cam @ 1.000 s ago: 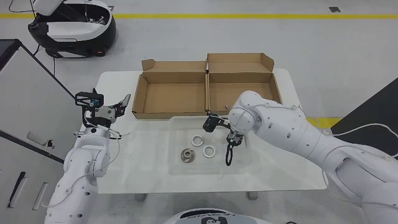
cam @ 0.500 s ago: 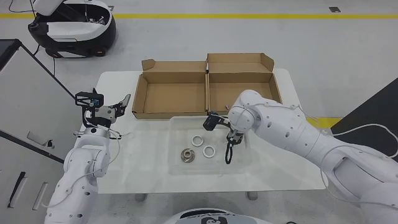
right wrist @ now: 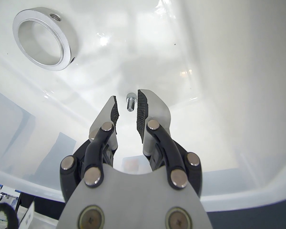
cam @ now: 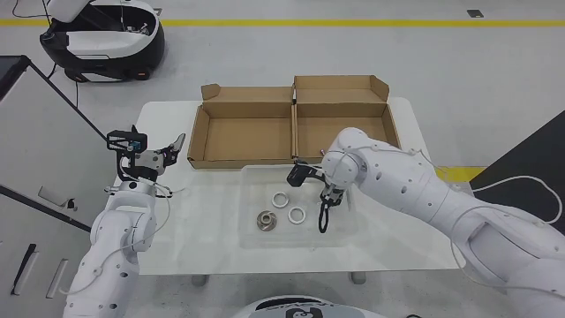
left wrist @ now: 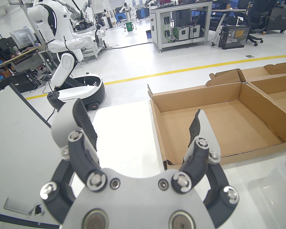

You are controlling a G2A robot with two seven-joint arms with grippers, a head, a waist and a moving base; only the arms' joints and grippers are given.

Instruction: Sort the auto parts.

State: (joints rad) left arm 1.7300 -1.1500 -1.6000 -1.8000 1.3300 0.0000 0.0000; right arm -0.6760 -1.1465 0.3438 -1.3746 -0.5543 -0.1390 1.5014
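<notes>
Cardboard boxes [cam: 247,137], shallow and open, stand behind a clear plastic tray [cam: 265,185] on the white counter [cam: 203,230]. The tray holds two pale rings [cam: 279,200] and a darker metal disc [cam: 266,221].

Left gripper [left wrist: 138,110]: ribbed black pads, jaws wide apart, facing the boxes.

Right gripper [right wrist: 127,95]: jaws narrowly apart, with a small threaded steel bolt [right wrist: 130,102] between them on the glossy tray floor.

A robotics lab: a white humanoid robot [left wrist: 47,22], equipment racks [left wrist: 181,27], office chairs [left wrist: 264,3] and a yellow floor line [left wrist: 181,72].
</notes>
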